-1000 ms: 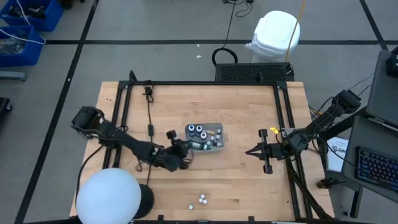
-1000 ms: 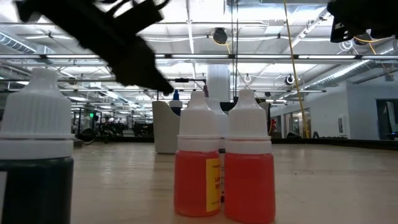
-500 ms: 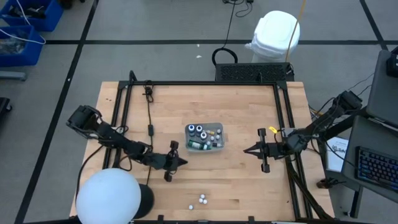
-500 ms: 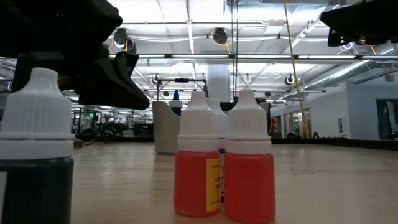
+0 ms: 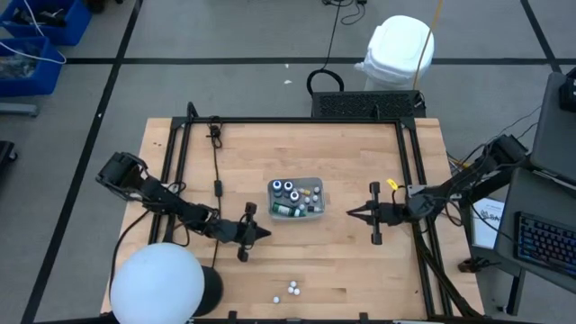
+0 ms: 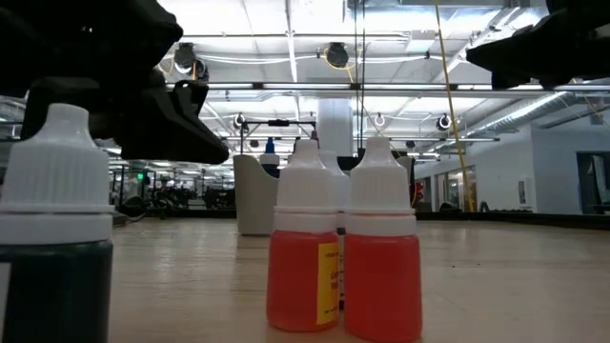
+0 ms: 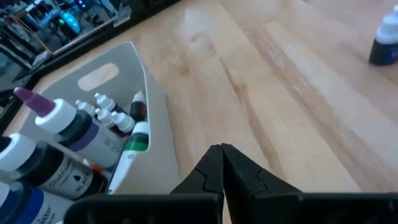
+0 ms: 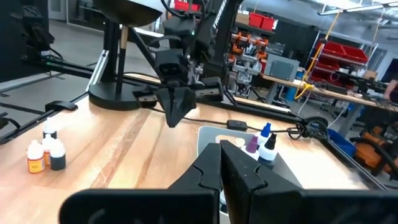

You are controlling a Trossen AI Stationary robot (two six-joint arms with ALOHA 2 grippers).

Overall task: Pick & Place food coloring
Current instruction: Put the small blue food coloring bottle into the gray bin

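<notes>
You pulled left gripper (image 5: 260, 233) back from tray (image 5: 317, 189), fingers snapped shut, empty. Right gripper (image 5: 354, 214) shut, advancing at tray's 3 o'clock. Four bottles (image 5: 291, 290) left at 6 o'clock.

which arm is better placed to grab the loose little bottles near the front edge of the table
Left, probably. The left gripper, shut and empty, sits nearer the loose bottles than the right gripper, also shut, beyond the tray.
</notes>
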